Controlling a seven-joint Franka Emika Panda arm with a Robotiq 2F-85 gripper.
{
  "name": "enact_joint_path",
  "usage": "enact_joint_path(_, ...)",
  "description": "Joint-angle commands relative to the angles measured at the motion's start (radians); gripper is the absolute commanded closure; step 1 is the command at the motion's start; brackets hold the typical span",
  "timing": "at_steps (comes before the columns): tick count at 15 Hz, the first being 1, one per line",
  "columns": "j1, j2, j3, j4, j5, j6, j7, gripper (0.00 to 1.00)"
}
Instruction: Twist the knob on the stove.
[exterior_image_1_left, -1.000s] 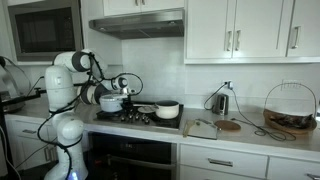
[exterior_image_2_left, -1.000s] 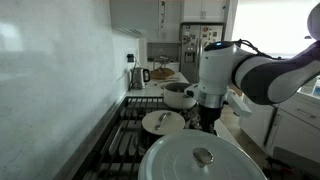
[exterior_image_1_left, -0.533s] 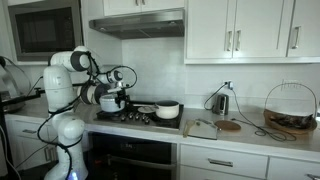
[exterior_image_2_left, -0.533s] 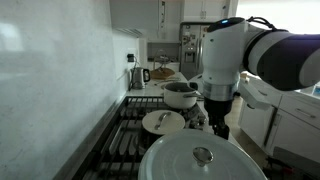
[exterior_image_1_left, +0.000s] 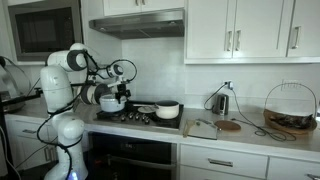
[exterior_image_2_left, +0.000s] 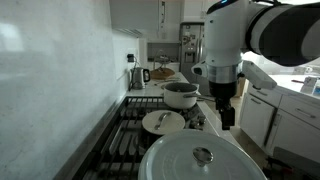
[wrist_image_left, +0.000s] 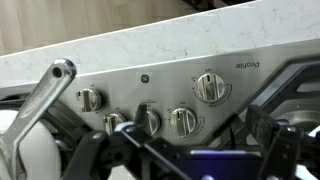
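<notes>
Gripper (wrist_image_left: 185, 148) hung over stove (wrist_image_left: 160, 75) knob row (wrist_image_left: 183, 121), lower centre of wrist view; fingers spread apart, grasping nothing. Stove lay left of centre, lower half, in both exterior views.

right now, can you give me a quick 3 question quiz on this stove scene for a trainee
1. How many knobs show on the stove panel in the wrist view?
2. True or false: the gripper is shut on a knob.
3. The biggest knob sits: A) far left, B) upper right of the group, C) bottom middle.

Key: 1) five; 2) false, it is open and grips nothing; 3) B.
</notes>
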Motion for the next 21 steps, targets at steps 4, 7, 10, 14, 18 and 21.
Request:
enact_joint_path(4,-0.025,-0.048,-0.026,0.047,0.001,-0.076,-0.028,0.0)
enact_joint_path(7,-0.041,-0.086,-0.047,0.043,0.015,-0.075,-0.034,0.0)
enact_joint_path(10,-0.054,-0.116,-0.062,0.041,0.02,-0.071,-0.048,0.0)
enact_joint_path(14,-0.063,-0.145,-0.071,0.041,0.028,-0.062,-0.046,0.0)
enact_joint_path(18,-0.066,-0.135,-0.059,0.041,0.014,-0.052,-0.023,0.0)
enact_joint_path(21,-0.067,-0.137,-0.059,0.041,0.015,-0.052,-0.023,0.0)
